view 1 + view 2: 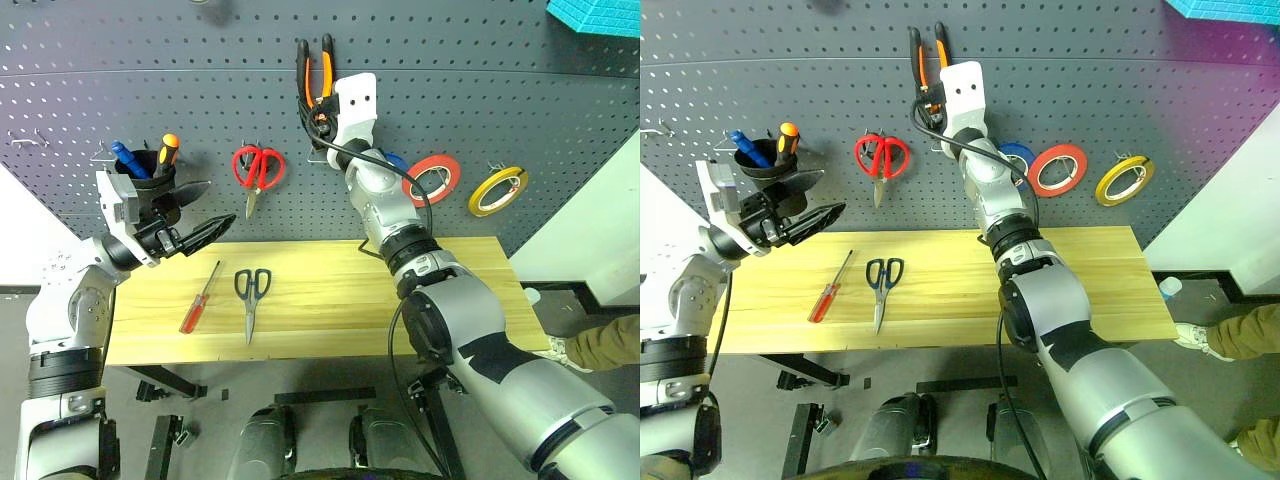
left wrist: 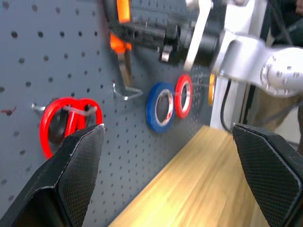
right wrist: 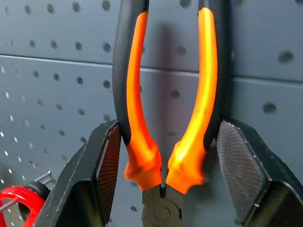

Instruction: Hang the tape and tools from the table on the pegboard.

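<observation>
No readable text, label, brand, number or sign anywhere: none on the dark grey perforated pegboard, the light wooden tabletop, or the hanging tools and tape rolls.

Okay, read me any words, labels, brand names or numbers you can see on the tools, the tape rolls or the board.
None can be read: no lettering shows on the pliers, red tape, yellow tape, blue tape, table scissors, screwdriver or pegboard.
</observation>
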`<move>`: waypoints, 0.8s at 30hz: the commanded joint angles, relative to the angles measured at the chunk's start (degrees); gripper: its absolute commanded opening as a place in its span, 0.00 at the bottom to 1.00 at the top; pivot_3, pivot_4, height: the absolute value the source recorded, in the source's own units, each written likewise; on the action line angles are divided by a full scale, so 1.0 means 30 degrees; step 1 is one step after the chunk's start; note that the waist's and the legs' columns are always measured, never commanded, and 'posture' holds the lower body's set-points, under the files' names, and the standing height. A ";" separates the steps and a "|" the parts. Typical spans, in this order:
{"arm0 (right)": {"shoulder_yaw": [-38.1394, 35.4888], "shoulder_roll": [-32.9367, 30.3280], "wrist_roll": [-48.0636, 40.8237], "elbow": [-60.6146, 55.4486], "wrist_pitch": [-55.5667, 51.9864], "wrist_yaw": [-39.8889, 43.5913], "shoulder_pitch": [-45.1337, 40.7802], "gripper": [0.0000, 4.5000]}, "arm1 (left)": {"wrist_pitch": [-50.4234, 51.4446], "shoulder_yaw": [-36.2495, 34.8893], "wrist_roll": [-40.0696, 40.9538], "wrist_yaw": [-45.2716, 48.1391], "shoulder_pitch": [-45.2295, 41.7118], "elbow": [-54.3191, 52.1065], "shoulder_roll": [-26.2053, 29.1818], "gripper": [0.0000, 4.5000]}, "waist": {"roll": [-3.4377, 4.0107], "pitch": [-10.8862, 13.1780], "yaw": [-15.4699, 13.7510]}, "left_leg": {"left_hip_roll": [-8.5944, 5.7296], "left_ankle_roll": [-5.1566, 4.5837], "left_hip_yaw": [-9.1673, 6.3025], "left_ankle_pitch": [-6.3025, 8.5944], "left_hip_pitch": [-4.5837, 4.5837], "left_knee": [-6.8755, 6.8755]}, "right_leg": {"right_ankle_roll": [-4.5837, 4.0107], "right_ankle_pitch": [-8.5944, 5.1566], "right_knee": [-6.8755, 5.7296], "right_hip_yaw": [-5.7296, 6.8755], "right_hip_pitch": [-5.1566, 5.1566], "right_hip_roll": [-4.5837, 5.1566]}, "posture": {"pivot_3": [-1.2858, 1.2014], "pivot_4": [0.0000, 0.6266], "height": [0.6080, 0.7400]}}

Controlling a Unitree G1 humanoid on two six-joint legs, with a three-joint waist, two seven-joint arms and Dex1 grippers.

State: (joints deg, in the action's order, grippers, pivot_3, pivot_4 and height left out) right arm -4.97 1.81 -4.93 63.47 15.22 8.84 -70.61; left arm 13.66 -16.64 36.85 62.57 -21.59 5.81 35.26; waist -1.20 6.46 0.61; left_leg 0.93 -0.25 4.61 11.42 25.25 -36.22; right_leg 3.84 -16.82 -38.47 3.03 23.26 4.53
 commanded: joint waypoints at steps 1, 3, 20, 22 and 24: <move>-0.0381 0.0028 -0.0147 0.0293 0.0435 -0.0189 -0.0863 0.59 | -0.0305 -0.0435 0.0126 -0.0318 -0.0684 -0.0153 0.0012 1.00 | 0.0000 -0.0001 0.0001 | 0.0002 -0.0004 -0.0002 -0.0016 -0.0003 0.0001 | -0.0005 0.0014 -0.0005 0.0002 0.0000 -0.0001 | 0.58 0.02 1.00; -0.0296 0.0092 -0.0019 0.0422 0.0357 -0.0112 -0.0730 0.59 | -0.0468 -0.0430 -0.0005 -0.0492 -0.0798 0.0028 -0.0005 1.00 | 0.0003 -0.0001 0.0010 | 0.0004 -0.0037 -0.0004 -0.0040 -0.0008 0.0009 | -0.0017 0.0050 -0.0009 0.0005 0.0000 -0.0005 | 0.58 0.03 1.00; -0.0232 -0.0252 -0.0793 -0.5436 -0.2845 0.0920 0.1916 0.99 | -0.1098 -0.0049 -0.0614 -0.0744 -0.1426 0.1324 -0.0230 1.00 | -0.0002 -0.0043 0.0031 | 0.0013 -0.0086 -0.0005 -0.0082 -0.0014 0.0026 | -0.0038 0.0118 -0.0010 0.0004 0.0013 0.0001 | 0.56 0.04 1.00; -0.0138 -0.0476 -0.1135 -0.8085 -0.4217 0.1235 0.2979 0.99 | -0.1031 0.0041 -0.0719 -0.0770 -0.1339 0.1318 -0.0206 1.00 | -0.0009 -0.0049 -0.0022 | 0.0013 -0.0087 -0.0007 -0.0081 -0.0013 0.0026 | -0.0038 0.0118 -0.0007 0.0003 0.0011 0.0007 | 0.56 0.04 1.00; 0.0101 -0.1307 -0.2123 -1.2890 -0.6736 0.2427 0.5063 0.99 | -0.0901 0.0289 -0.1136 -0.0947 -0.0857 0.1037 -0.0105 1.00 | -0.0015 -0.0058 -0.0064 | 0.0012 -0.0089 -0.0015 -0.0081 -0.0010 0.0023 | -0.0038 0.0118 -0.0003 0.0001 0.0006 0.0013 | 0.56 0.05 1.00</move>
State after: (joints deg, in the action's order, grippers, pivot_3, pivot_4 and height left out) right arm -4.72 -0.11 -8.78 34.97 -0.61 13.72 -57.13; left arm 11.45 -16.00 34.26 59.98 -24.77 10.49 34.50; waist -1.25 6.28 0.42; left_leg 0.96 -0.53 4.55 11.18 25.23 -36.15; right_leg 3.73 -16.47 -38.45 3.03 23.26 4.59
